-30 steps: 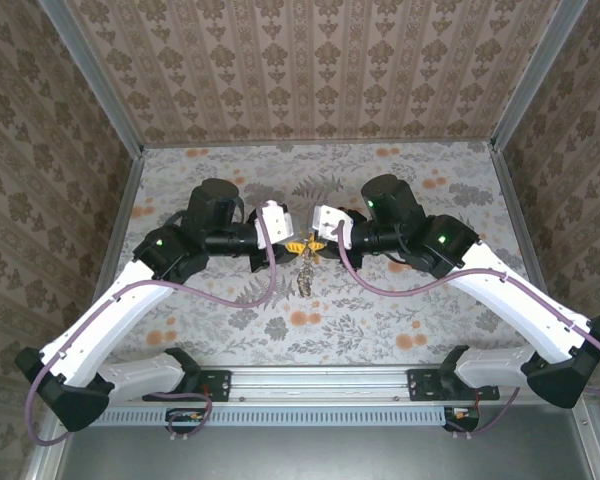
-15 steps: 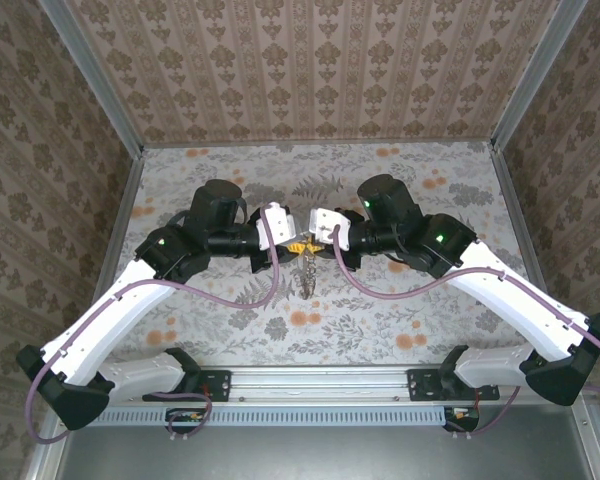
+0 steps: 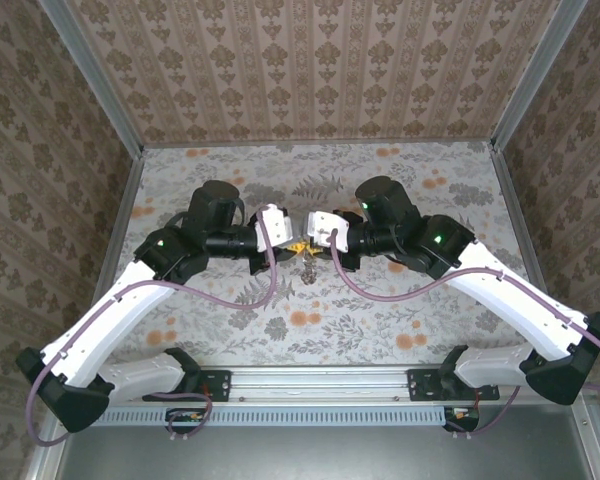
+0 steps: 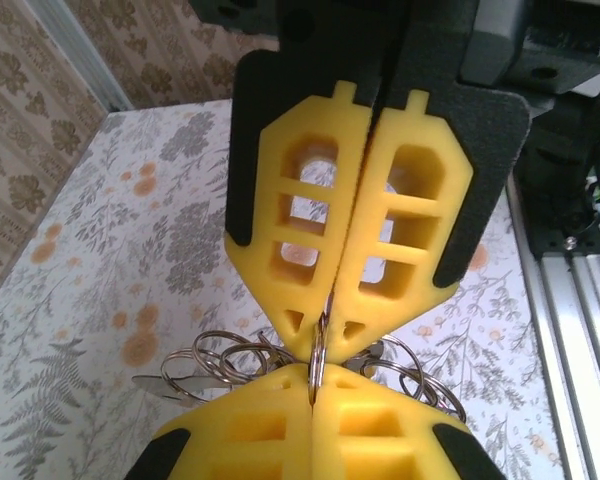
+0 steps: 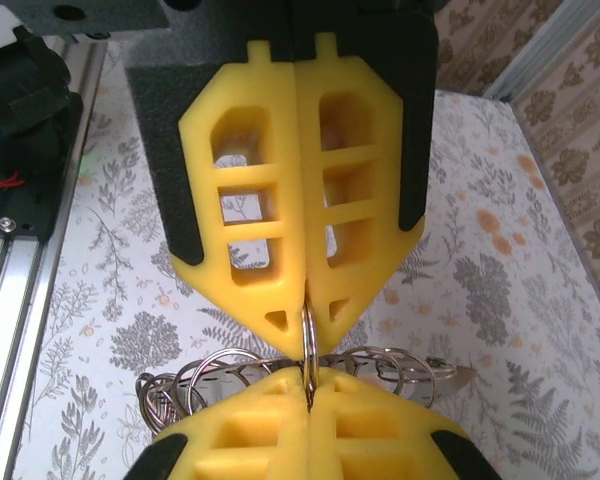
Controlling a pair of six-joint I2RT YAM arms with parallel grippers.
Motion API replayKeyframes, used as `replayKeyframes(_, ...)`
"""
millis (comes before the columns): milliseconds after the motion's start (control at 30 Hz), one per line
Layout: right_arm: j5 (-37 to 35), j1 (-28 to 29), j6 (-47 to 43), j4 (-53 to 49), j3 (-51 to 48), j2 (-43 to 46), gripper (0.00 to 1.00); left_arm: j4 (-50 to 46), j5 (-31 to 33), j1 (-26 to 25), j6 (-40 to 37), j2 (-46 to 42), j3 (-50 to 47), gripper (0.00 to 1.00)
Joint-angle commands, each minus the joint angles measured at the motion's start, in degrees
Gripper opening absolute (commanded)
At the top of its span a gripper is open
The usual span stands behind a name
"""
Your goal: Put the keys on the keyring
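Top external: both arms meet nose to nose above the middle of the desk (image 3: 410, 180). The left pincer (image 3: 288, 241) and right pincer (image 3: 314, 241) are almost touching, and the keyring (image 3: 306, 266) dangles between and just below them, off the surface. Left wrist: the left pincer (image 4: 312, 376) is at the bottom, fully closed, with one thin ring of the keyring (image 4: 318, 350) seen edge-on in its seam. The right pincer (image 4: 327, 318) clamps the same ring from above. Loose wire coils fan out behind, and what looks like a key blade (image 4: 152, 381) juts sideways. Right wrist: the mirrored picture, with the right pincer (image 5: 308, 378) closed on the ring (image 5: 307, 340) and the left pincer (image 5: 305, 305) opposite. Judgement: the bundle is light, floppy and slick, though each wire is springy. Grip a single ring at its edge, since the flat pads could let it twist.
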State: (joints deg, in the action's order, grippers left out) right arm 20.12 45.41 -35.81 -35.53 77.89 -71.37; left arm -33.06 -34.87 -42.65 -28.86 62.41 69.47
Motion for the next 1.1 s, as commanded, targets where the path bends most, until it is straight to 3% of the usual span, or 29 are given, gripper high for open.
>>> replayKeyframes(0, 4.01, 0.73, 0.60, 3.35, -1.89, 2.02, 0.18, 8.07, -10.93, 1.59, 4.41, -3.53, -1.27, 0.00)
replayKeyframes(133, 4.88, 0.82, 1.05, 3.31, -2.15, 2.11, 0.21, 13.25, -15.51, 3.60, 7.90, -4.98, -3.39, 0.00)
replayKeyframes(467, 7.53, 0.80, 2.08, 8.62, -4.52, 4.77, 0.15, 25.77, -21.06, 5.35, 16.67, -6.87, -8.96, 0.00)
replayKeyframes(600, 7.90, 0.72, 2.88, 10.29, -5.56, 5.74, 0.01, 25.08, -20.46, 5.30, 16.67, -6.88, -9.61, 0.00)
replayKeyframes(733, 5.90, 0.68, 3.04, 8.99, -4.91, 5.46, 0.00, 18.11, -15.50, 5.14, 12.49, -7.13, -7.54, 0.00)
replayKeyframes(833, 3.51, 0.66, 3.38, 7.36, -4.05, 4.88, 0.00, 9.06, -9.83, 4.81, 7.25, -6.96, -3.68, 0.18)
replayKeyframes(900, 1.86, 0.73, 3.25, 5.64, -2.92, 3.99, 0.00, 3.44, -5.51, 3.82, 3.78, -6.40, -0.95, 0.24)
replayKeyframes(1067, -0.52, 0.70, 3.03, 2.04, -0.38, 1.77, 0.00, -5.51, 5.32, -0.61, -2.37, -3.79, 3.87, 0.26)
